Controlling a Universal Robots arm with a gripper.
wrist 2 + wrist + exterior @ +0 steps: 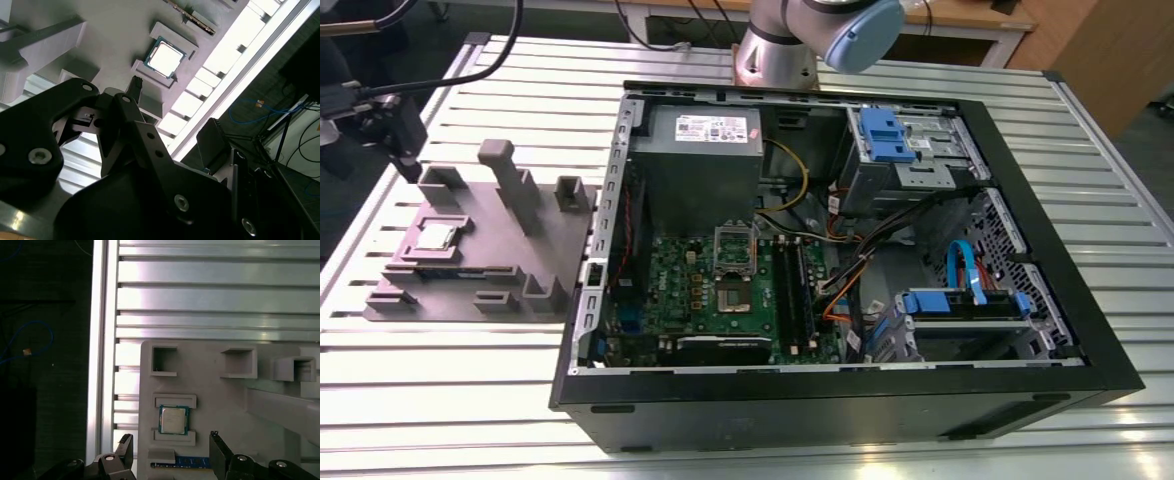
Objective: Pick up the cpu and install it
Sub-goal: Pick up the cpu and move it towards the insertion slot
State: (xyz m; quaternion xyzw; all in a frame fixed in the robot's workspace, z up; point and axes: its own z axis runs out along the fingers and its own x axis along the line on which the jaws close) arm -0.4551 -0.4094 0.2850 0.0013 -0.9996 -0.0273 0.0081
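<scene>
Gripper (pixel 170 435) part open, holding nothing, hanging above grey block tray (pixel 220 405). Cpu (pixel 173 420) lies flat in tray recess. Open computer case (pixel 827 410) beside tray.

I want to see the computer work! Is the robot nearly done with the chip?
Not yet. Nothing looks done: the cpu lies in its grey tray. In hand: the open gripper hovers by it, holding nothing. Left: lifting it and fitting it in the socket, which looks empty.
</scene>
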